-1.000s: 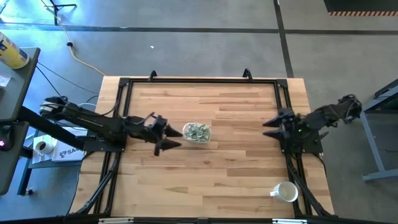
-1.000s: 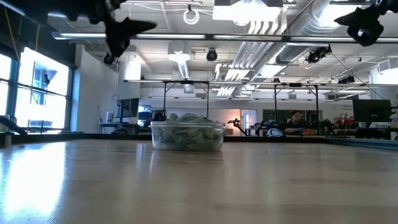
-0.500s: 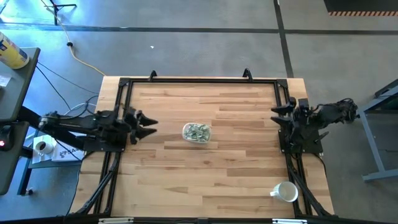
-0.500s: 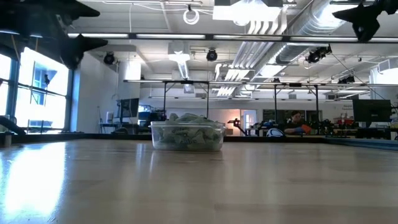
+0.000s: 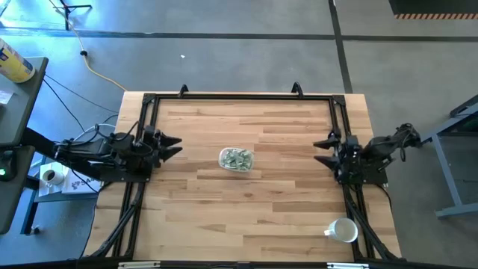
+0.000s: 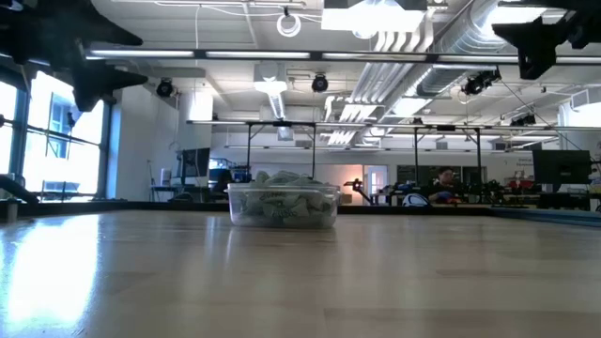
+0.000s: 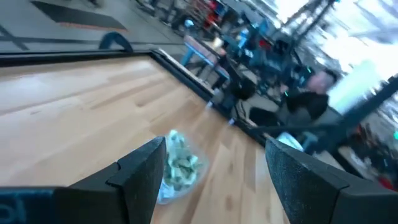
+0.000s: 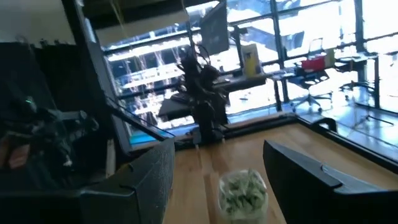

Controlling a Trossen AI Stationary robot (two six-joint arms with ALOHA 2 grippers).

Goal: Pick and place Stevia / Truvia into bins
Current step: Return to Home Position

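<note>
The clear plastic container [image 5: 237,159] stands on its base in the middle of the wooden table, heaped with green and white sweetener packets [image 6: 282,184]. It also shows in the left wrist view [image 7: 178,167] and the right wrist view [image 8: 242,191]. My left gripper [image 5: 174,146] is open, raised above the table's left side, well left of the container. My right gripper [image 5: 321,150] is open, raised over the table's right side, well right of the container. Neither touches anything.
A white mug [image 5: 343,230] lies near the table's near right corner. A black frame [image 5: 239,96] runs along the table's edges. Bare wood surrounds the container on all sides. A person [image 6: 444,180] sits far off in the room behind.
My left gripper has drawn back from beside the container toward the table's left edge. My right gripper is nearly where it was. The container has stayed in place.
</note>
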